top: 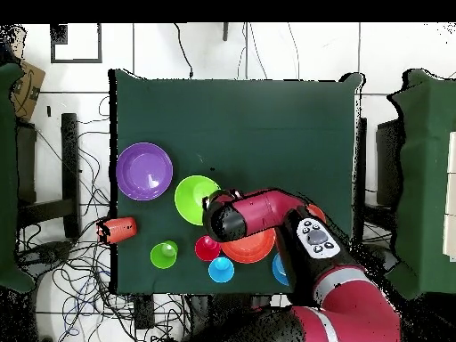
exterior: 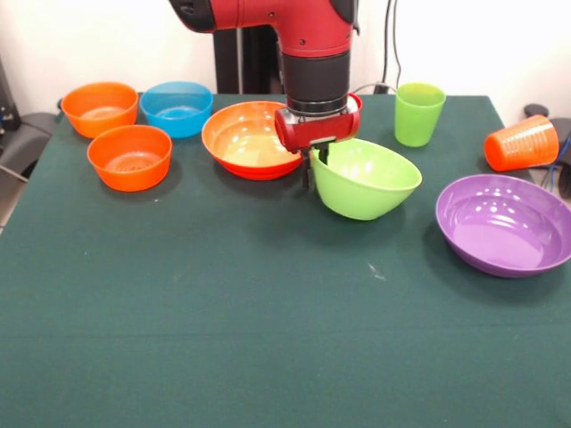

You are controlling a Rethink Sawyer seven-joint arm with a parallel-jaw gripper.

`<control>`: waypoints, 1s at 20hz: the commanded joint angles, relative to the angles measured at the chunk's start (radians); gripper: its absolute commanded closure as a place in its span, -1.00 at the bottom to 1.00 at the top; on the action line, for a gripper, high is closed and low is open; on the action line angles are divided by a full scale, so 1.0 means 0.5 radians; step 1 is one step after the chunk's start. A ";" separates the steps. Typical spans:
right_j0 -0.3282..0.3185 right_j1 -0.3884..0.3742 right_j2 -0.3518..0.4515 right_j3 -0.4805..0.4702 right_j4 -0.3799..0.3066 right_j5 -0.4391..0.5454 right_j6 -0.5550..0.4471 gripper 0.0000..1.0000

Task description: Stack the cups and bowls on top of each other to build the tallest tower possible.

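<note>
My gripper [exterior: 314, 162] is shut on the near-left rim of the large lime green bowl [exterior: 366, 178], which hangs tilted just above the table's middle. Nothing is stacked on it. The large orange-red bowl [exterior: 248, 138] sits right behind it on the left. The large purple bowl [exterior: 504, 223] is at the right. Two small orange bowls [exterior: 100, 107] [exterior: 130, 157] and the small blue bowl [exterior: 177, 108] stand at the far left. The lime green cup [exterior: 419, 113] is upright. The orange cup [exterior: 522, 143] lies on its side. The red cup [top: 207, 248] and the light blue cup [top: 221, 269] show in the overhead view.
In the overhead view my arm [top: 258, 214] covers the gripper and part of the orange-red bowl [top: 254, 248]. The orange cup lies at the table's right edge [exterior: 535, 169]. The green cloth [exterior: 268, 339] runs towards the camera in the front view.
</note>
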 commanded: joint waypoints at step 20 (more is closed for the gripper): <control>-0.113 0.171 0.243 -0.267 -0.346 0.345 -0.448 1.00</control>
